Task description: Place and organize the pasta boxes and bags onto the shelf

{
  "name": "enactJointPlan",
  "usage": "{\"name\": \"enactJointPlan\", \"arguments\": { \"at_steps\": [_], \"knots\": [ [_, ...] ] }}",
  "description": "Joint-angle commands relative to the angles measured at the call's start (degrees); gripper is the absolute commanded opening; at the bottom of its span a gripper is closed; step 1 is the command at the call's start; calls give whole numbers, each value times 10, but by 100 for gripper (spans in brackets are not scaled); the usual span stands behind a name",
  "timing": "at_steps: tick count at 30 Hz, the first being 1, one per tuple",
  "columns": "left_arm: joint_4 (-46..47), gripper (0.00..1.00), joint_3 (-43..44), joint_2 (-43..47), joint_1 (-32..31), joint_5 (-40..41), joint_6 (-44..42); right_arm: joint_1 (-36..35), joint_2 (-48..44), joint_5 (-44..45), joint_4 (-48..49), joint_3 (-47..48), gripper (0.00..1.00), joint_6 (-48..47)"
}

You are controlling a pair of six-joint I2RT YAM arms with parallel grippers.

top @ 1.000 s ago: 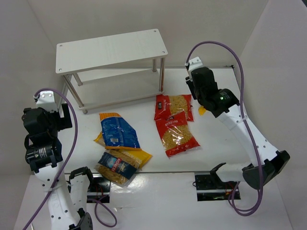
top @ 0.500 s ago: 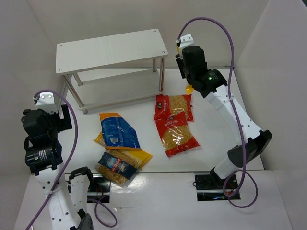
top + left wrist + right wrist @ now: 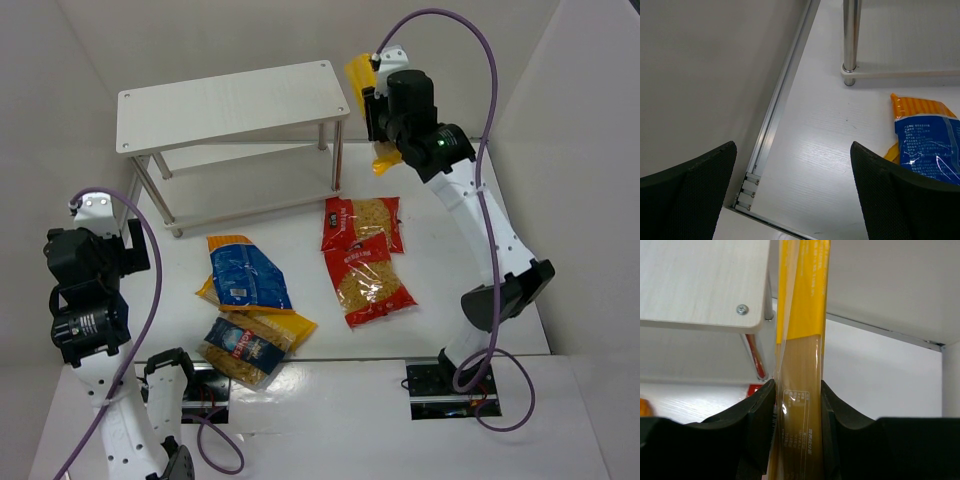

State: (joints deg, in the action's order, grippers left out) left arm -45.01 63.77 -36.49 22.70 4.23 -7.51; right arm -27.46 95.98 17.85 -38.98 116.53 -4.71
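My right gripper (image 3: 378, 112) is shut on the long yellow spaghetti pack (image 3: 362, 80), held in the air just right of the white shelf (image 3: 230, 100), near its top right corner. In the right wrist view the spaghetti pack (image 3: 802, 365) stands between my fingers (image 3: 760, 420), next to the shelf's top corner (image 3: 700, 285). Two red windowed bags (image 3: 362, 222) (image 3: 370, 280) lie right of centre. A yellow-orange pack with a blue label (image 3: 243, 272) and a clear bag with a dark-blue label (image 3: 240, 348) lie left of centre. My left gripper (image 3: 790, 200) is open and empty by the left wall.
White walls enclose the table on the left, back and right. The shelf's silver leg (image 3: 851, 40) and the yellow-orange pack (image 3: 925, 145) show in the left wrist view. A metal rail (image 3: 780, 115) runs along the left wall's foot.
My right arm has risen and swung back and left with the spaghetti pack, from beside the red bags up to the shelf's top right corner. The left arm has not moved.
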Motion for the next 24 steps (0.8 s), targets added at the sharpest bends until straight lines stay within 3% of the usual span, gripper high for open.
{"name": "enactJointPlan", "arguments": {
  "at_steps": [1, 6, 16, 24],
  "knots": [
    [8, 100, 22, 5, 2, 4, -8, 13, -3, -67, 73, 73, 0, 24],
    [8, 100, 22, 5, 2, 4, -8, 35, 27, -145, 54, 127, 0, 51],
    [3, 100, 28, 5, 2, 4, -8, 35, 84, -210, 25, 250, 0, 85],
    [8, 100, 22, 0, 2, 4, 3, 3, 157, -145, 13, 354, 0, 102]
  ]
}}
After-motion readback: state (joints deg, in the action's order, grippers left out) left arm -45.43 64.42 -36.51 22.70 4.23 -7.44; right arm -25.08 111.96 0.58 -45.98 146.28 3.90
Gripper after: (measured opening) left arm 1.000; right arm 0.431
